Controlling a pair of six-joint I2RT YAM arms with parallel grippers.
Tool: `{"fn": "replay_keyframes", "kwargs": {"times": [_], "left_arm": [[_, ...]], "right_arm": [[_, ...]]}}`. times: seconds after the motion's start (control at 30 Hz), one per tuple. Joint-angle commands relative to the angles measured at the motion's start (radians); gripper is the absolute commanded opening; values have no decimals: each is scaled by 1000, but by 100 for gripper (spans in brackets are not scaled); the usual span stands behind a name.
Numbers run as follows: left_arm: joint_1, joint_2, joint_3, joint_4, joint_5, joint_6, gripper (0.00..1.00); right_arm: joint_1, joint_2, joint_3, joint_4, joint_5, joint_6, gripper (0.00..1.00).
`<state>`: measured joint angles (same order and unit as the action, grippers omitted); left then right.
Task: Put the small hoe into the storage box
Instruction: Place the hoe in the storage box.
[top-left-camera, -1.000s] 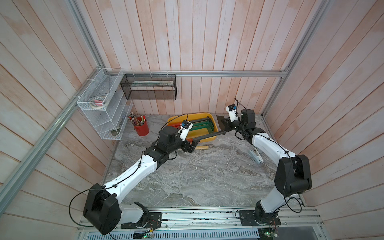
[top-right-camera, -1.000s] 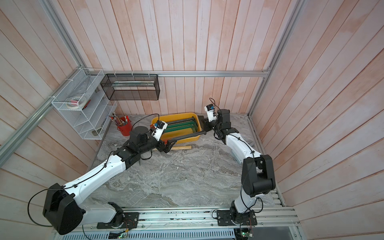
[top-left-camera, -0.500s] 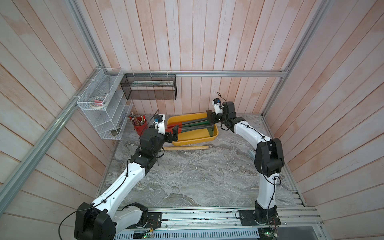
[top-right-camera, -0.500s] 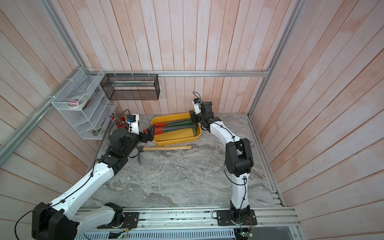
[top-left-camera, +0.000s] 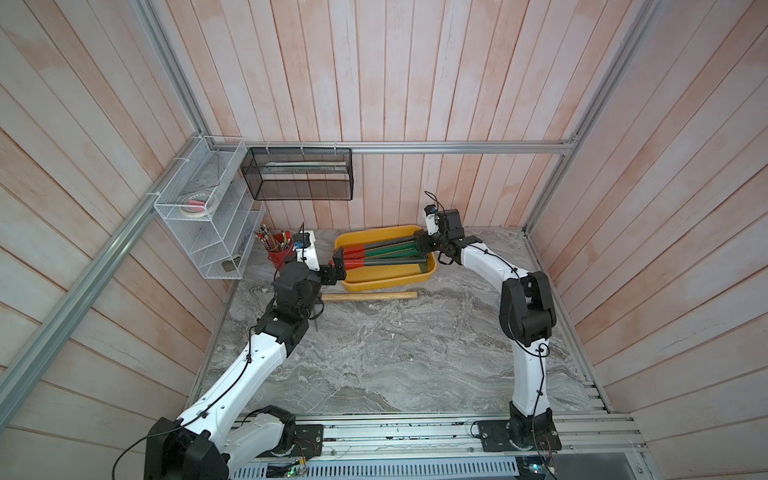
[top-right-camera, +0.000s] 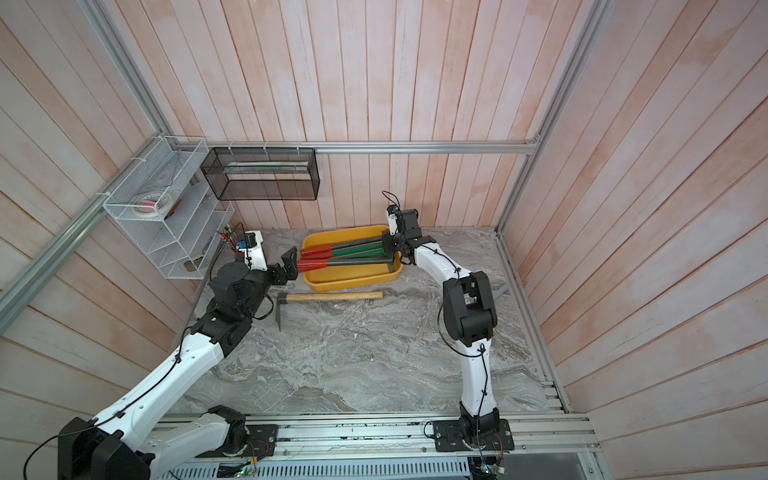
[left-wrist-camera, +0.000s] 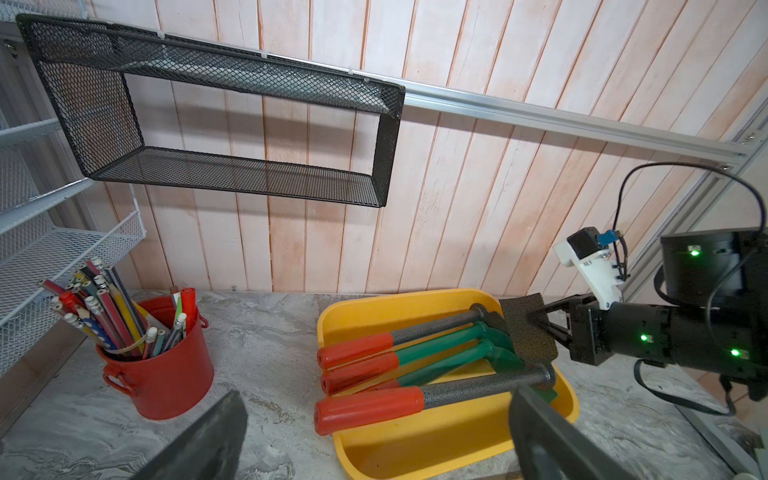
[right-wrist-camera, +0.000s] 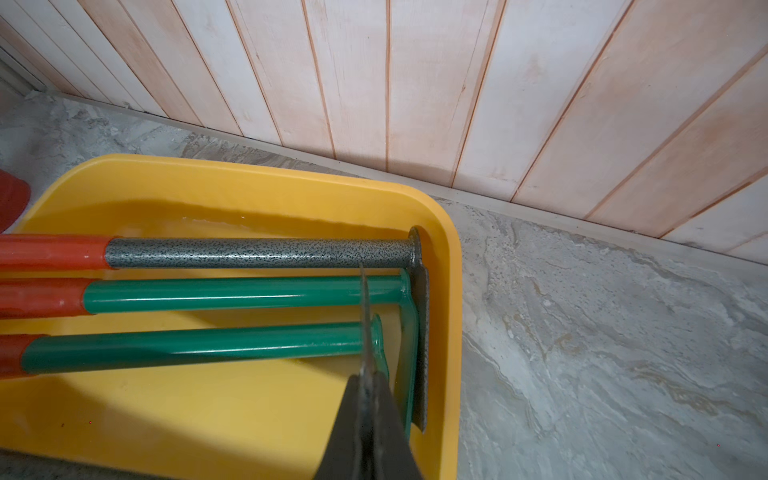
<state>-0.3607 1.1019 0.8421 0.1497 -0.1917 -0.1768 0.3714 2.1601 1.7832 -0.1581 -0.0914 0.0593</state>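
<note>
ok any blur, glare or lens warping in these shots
In both top views wall planks fan outward, wide-angle warping. Left wrist view: the left hand's fingers are blurred at the edge, the black mesh basket throws a soft shadow on the wall. Right wrist view: the right hand's fingers, shut on the small hoe, are out of focus; glare streaks a green handle.

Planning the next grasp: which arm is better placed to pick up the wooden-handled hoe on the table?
Probably left. The left pincer is open and nearest the wooden-handled hoe before the storage box; the right pincer is shut at the box's far end.
</note>
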Motion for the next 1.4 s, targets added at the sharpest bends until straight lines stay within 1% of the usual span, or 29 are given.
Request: {"fn": "replay_keyframes", "kwargs": {"times": [0.0,0.27,0.5,0.63,0.67,0.7,0.77,0.8,0.87,0.93,1.03,1.17,1.27,1.37], "left_arm": [[6,17,-15,20,1,-20,100],[11,32,-20,27,16,-35,100],[16,42,-23,31,36,-47,100],[21,46,-32,45,69,-53,100],[23,46,-35,48,75,-56,100],[28,51,-37,50,84,-61,100],[37,59,-37,51,110,-75,100],[44,65,-37,51,124,-82,100],[58,73,-40,54,149,-97,100],[71,79,-44,58,172,-112,100],[84,85,-49,65,190,-126,100],[105,97,-53,70,209,-151,100],[130,109,-65,92,246,-185,100],[159,125,-85,133,293,-230,100]], "right_arm": [[11,5,62,35,-10,37,0],[26,61,70,-16,9,40,0],[27,75,60,-35,76,41,0],[26,88,58,-48,88,40,0],[27,87,54,-49,91,41,3],[26,87,52,-48,94,42,10],[26,81,44,-42,97,39,20],[26,76,38,-34,97,38,24],[27,63,32,-25,101,36,28],[26,43,21,-13,109,34,31],[28,-17,-16,22,105,23,33],[56,-164,-139,110,101,-4,34],[119,-280,-260,157,71,-51,34],[217,-357,-373,171,27,-110,34]]}}
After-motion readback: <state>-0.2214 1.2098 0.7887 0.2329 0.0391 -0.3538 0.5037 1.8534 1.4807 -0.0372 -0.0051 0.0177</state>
